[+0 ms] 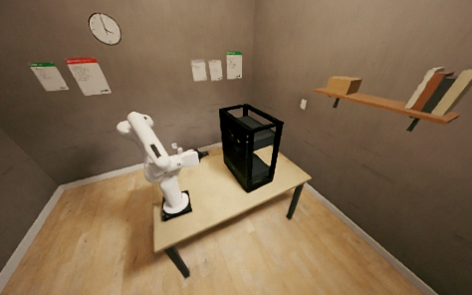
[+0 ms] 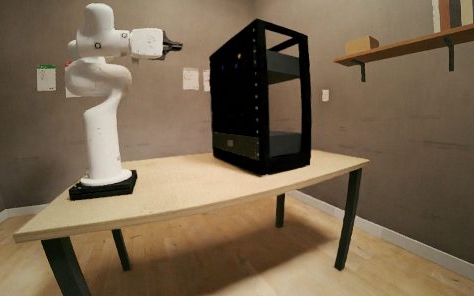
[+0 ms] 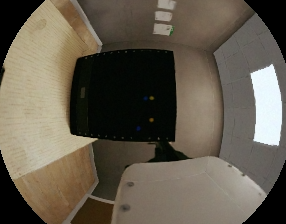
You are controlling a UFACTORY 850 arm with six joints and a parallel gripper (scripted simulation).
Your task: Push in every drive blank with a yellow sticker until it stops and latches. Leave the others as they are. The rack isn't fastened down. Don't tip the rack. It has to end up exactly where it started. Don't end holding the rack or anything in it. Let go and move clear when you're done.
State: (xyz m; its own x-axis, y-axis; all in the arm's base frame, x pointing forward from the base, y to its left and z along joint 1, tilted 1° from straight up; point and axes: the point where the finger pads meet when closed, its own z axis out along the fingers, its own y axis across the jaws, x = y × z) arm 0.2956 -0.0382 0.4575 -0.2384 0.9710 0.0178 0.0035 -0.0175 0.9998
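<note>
A black open-frame rack [image 1: 251,146] stands upright on the far right part of the wooden table; it also shows in the exterior view [image 2: 260,97] and in the wrist view [image 3: 126,95]. Small stickers dot its dark front near the top: two yellow ones and two blue ones. In the wrist view I see two yellow dots [image 3: 151,120] and two blue dots [image 3: 144,98]. My gripper [image 2: 175,46] is shut and empty, level with the rack's upper front and a short way off from it; it also shows in the top view [image 1: 204,154].
The arm's base [image 1: 175,205] sits on the table's left part. A wall shelf [image 1: 385,104] with a box and books hangs to the right. The table edges lie close to the rack's right and far sides.
</note>
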